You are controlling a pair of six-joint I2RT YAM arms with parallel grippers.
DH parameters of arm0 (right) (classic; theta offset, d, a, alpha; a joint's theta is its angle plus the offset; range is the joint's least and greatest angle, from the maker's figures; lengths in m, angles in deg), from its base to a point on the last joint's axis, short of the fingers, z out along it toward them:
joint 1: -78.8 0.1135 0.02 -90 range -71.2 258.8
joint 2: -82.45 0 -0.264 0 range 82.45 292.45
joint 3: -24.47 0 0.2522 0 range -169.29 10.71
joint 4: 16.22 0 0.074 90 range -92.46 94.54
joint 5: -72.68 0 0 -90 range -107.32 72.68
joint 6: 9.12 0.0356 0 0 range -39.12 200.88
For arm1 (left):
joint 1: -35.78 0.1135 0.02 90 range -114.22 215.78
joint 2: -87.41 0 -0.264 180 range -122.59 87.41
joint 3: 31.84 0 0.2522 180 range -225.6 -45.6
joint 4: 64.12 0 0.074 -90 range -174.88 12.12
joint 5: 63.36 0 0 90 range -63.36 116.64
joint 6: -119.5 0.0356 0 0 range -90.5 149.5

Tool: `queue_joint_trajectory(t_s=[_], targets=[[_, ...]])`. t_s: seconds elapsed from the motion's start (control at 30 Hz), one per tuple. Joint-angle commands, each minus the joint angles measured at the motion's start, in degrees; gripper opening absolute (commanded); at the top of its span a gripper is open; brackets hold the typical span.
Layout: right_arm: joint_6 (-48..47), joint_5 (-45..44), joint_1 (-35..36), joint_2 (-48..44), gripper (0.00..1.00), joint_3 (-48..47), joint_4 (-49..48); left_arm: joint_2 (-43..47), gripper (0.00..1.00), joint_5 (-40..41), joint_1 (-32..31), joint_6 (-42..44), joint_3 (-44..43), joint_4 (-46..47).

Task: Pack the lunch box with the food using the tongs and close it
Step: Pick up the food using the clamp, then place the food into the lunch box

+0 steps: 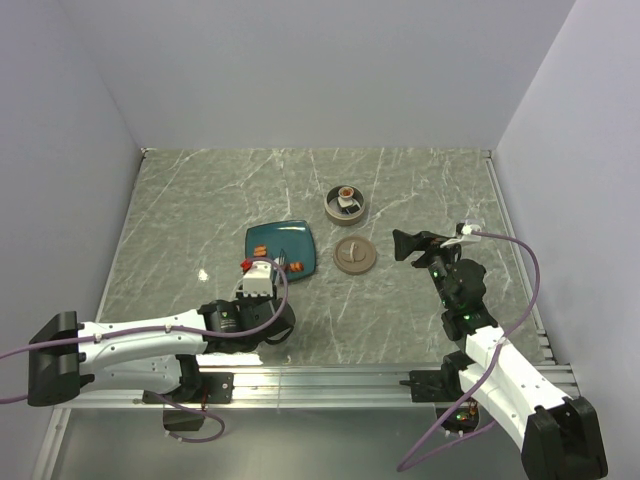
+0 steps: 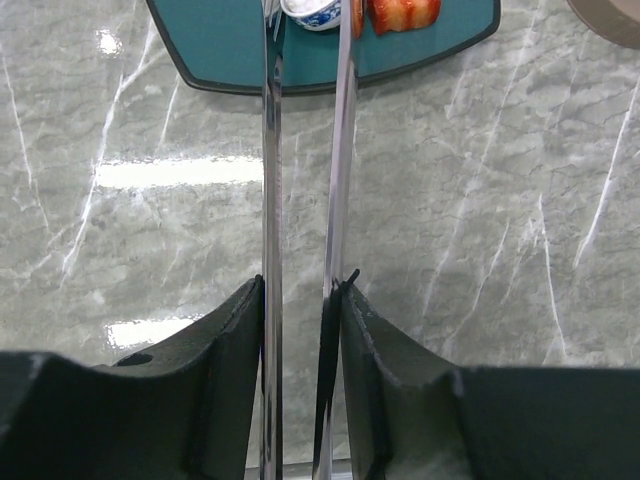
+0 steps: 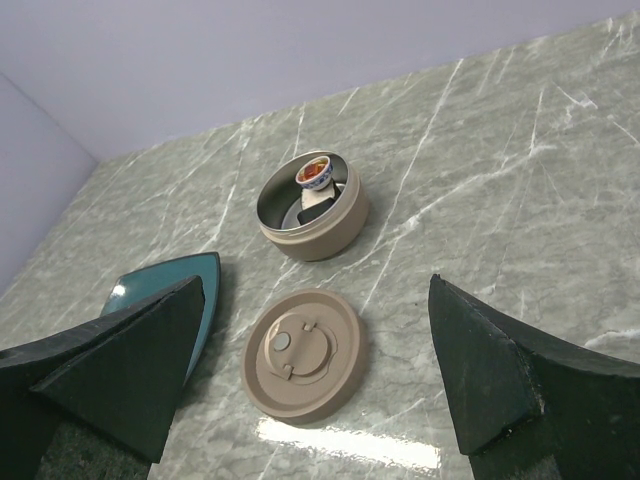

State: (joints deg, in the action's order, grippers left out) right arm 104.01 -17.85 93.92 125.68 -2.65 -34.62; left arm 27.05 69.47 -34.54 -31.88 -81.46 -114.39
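Room: plain pale walls close off three sides.
Table (image 1: 420, 300): grey-green marbled top with white veins and glare patches.
Left gripper (image 2: 300, 290): its fingers (image 2: 225, 330) pinch the tongs (image 2: 270, 180), one pad against the outside of each arm (a narrow gap remains between the arms).
Right gripper (image 3: 318, 290): fingers spread wide, holding nothing, raised to the right of the lid.
Plate (image 1: 270, 240): square, teal, just ahead of the left gripper.
Tongs, reach: both arms run forward over the plate's near edge, with a white-and-blue piece of food (image 2: 312, 12) between them; an orange-red piece (image 2: 405, 14) lies just right of the right arm.
Lunch box (image 3: 335, 225): open, upright, beyond the plate to its right; one white-and-blue piece (image 3: 314, 173) sits inside.
Lid (image 3: 305, 355): flat on the table, near the tin, apart from it.
Obstruction: none between plate and tin.
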Motion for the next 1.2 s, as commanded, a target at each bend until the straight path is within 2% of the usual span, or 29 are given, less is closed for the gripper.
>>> queue_joint_trajectory(t_s=[0.0, 0.3, 0.53, 0.77, 1.0, 1.17], targets=[[0.3, 0.4, -0.4, -0.6, 1.00, 0.5, -1.4, 0.3, 0.34, 1.8, -0.3, -0.7, -2.1, -0.8], [0.3, 0.3, -0.3, 0.0, 1.00, 0.4, -1.8, 1.3, 0.33, 3.9, 2.4, 4.8, -3.6, 3.5], [0.2, 0.4, -0.3, 0.5, 1.00, 0.3, -2.1, 0.3, 0.32, 2.5, 6.9, 11.4, -4.0, 11.2], [0.3, 0.3, -0.3, 1.2, 1.00, 0.3, -2.5, -1.1, 0.32, -2.3, 13.0, 20.6, -4.7, 21.7], [0.2, 0.4, -0.4, 1.3, 1.00, 0.3, -2.6, -9.5, 0.32, -8.6, 16.8, 28.8, -9.8, 33.1], [0.1, 0.4, -0.3, 1.3, 1.00, 0.4, -2.6, -17.1, 0.32, -12.0, 18.3, 34.8, -18.3, 36.1]])
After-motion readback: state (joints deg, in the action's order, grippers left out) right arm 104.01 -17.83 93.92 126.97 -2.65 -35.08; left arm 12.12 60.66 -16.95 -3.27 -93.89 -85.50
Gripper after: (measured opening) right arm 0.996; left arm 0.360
